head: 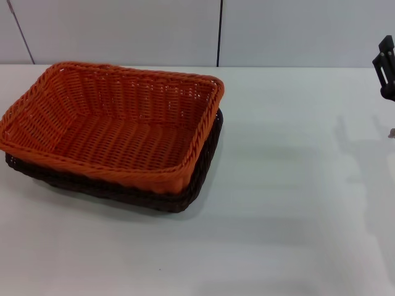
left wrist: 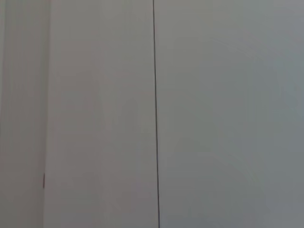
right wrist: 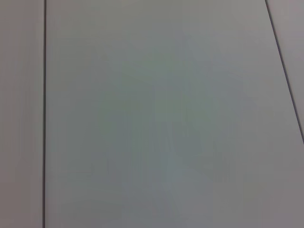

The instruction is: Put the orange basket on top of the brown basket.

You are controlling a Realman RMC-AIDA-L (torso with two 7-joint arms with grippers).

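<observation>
Worktop (head: 278, 234): white, smooth and matte, bare apart from the two baskets on its left half; pale wall panels (head: 123, 31) stand behind its far edge.
Orange basket (head: 117, 126): already nested in the brown one, sitting slightly askew, its braided rim riding higher at the far right corner.
Brown basket (head: 200, 169): underneath, showing only as a dark band along the near and right sides.
Handling: both look light, stiff and springy; the weave should give grip rather than slip. The braided rim on a long side seems the best hold.
Right gripper (head: 386, 68): only a dark part shows at the worktop's far right edge, well apart from the baskets; whether its jaws are spread I cannot tell.
Left gripper: out of view.
</observation>
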